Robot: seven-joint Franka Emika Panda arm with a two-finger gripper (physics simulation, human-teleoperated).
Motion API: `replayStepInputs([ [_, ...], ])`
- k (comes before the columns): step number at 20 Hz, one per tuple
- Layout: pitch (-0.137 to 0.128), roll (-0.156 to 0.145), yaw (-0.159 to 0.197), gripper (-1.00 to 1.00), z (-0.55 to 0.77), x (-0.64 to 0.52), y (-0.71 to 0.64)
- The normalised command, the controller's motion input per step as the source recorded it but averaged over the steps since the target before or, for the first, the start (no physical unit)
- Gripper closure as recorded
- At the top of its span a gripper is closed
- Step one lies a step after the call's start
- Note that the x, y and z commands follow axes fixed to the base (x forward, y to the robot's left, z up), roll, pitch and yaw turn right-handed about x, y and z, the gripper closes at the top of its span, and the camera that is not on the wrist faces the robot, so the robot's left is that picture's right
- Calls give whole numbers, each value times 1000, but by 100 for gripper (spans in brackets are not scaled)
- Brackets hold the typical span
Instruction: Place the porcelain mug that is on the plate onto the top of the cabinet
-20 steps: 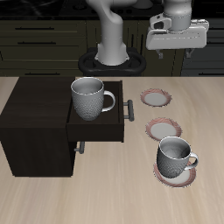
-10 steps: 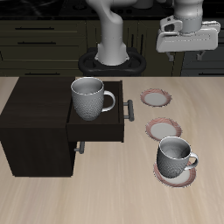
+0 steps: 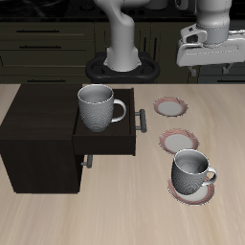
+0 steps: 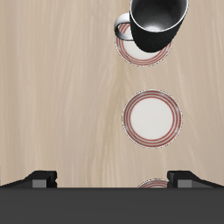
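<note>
— Dark kitchen cupboards run along the back, and the pale wooden table carries everything. What's your end effector doing?

— My end effector hangs high above the table's back part, over the row of saucers, touching nothing. From the wrist camera I see the two fingertips standing well apart with only bare table and saucers between them, so the jaws are spread and empty.

— And the target?

— The porcelain mug sits upright on the plate closest to the table's front edge, its handle pointing away from the cabinet. In the wrist camera the same mug shows its dark inside, standing on its plate.

— Anything else nearby?

— Two more saucers lie in line behind it: the middle saucer and the rear saucer, both bare. The cabinet's drawer is pulled out, and a second mug stands upright in it, well apart from my mug.
</note>
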Motion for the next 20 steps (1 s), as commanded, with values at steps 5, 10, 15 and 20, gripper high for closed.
replayStepInputs([
  [5, -16, 3, 26, -100, -50, 422, 57],
  [10, -9, -64, 0, -100, -58, 478, -19],
  [15, -24, -43, 17, -100, -30, 307, 40],
  [20, 17, -5, -25, -100, -44, 354, 38],
])
